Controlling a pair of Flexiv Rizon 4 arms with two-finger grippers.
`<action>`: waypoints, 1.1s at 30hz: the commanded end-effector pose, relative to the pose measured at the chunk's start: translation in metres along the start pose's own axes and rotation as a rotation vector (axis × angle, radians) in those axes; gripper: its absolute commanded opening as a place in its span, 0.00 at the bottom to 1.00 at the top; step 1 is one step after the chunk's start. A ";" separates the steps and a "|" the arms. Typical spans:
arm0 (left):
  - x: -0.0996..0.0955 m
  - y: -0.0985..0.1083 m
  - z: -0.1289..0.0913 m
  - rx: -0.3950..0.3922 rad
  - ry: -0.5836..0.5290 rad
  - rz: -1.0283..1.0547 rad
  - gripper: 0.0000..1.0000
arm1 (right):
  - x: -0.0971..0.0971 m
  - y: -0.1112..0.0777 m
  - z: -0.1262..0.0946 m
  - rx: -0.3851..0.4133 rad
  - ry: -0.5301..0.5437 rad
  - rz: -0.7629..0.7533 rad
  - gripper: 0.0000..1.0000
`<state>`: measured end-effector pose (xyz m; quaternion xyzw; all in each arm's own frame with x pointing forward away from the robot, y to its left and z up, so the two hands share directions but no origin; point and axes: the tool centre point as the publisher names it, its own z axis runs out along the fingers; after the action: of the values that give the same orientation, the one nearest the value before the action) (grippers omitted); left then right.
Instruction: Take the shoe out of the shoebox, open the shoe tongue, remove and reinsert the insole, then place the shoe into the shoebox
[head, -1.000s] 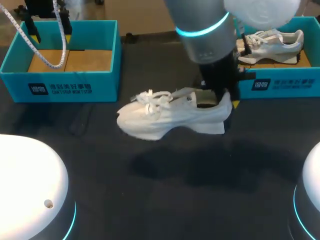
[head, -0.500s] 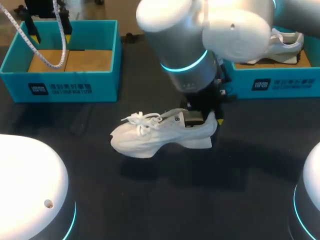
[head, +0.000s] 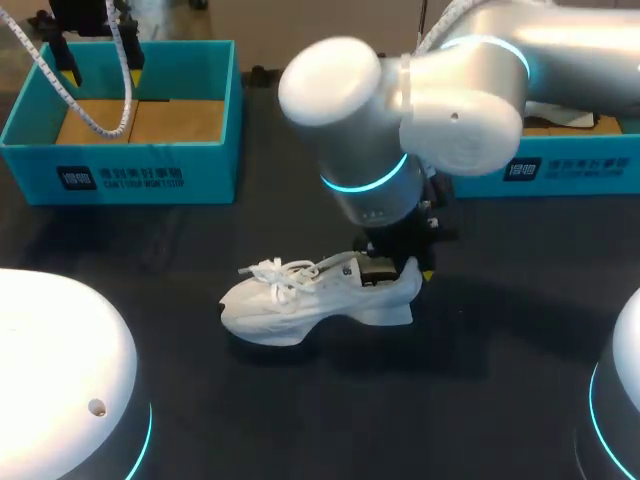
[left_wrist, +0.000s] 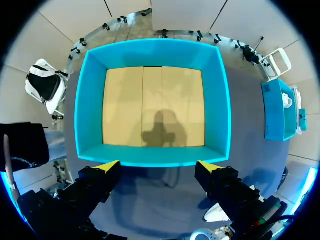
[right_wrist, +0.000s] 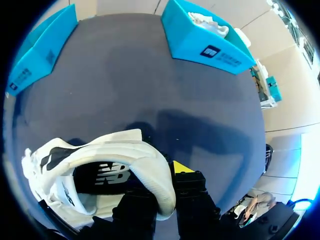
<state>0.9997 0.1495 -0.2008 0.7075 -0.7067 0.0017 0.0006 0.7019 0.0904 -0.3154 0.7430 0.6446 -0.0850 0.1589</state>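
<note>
While the right pincer (head: 402, 268) clamps its heel collar, one finger inside the opening and one outside, the white shoe (head: 305, 305) sits sole down in the middle of the dark surface (head: 450, 400). I cannot tell whether it rests there or hangs just above. Its long axis runs across the robot's front, with toe and laces toward the robot's left and heel toward the right, so the tongue lies just ahead of the pincer along the shoe. The right arm (head: 430, 100) stands directly over the heel. The left pincer (left_wrist: 157, 167) hangs wide, holding nothing, above the left shoebox (head: 120, 175), well apart from the shoe. The right shoebox (head: 560, 168), with a second shoe (right_wrist: 209, 20) in it, stands behind the right arm. Both boxes sit well back toward the far edge, so the left arm probably has room to come across for the tongue.
</note>
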 end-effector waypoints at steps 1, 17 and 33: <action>0.000 0.000 0.000 0.000 0.000 0.000 1.00 | 0.020 -0.009 0.021 -0.018 0.003 0.090 0.00; 0.000 0.000 0.000 0.000 0.000 0.000 1.00 | 0.033 -0.009 0.052 0.022 0.020 0.155 0.02; 0.000 0.000 0.000 0.000 0.000 0.000 1.00 | 0.025 -0.008 0.001 0.058 0.117 0.085 1.00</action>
<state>0.9997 0.1496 -0.2007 0.7076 -0.7066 0.0017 0.0005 0.7050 0.1212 -0.3400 0.7601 0.6391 -0.0667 0.0969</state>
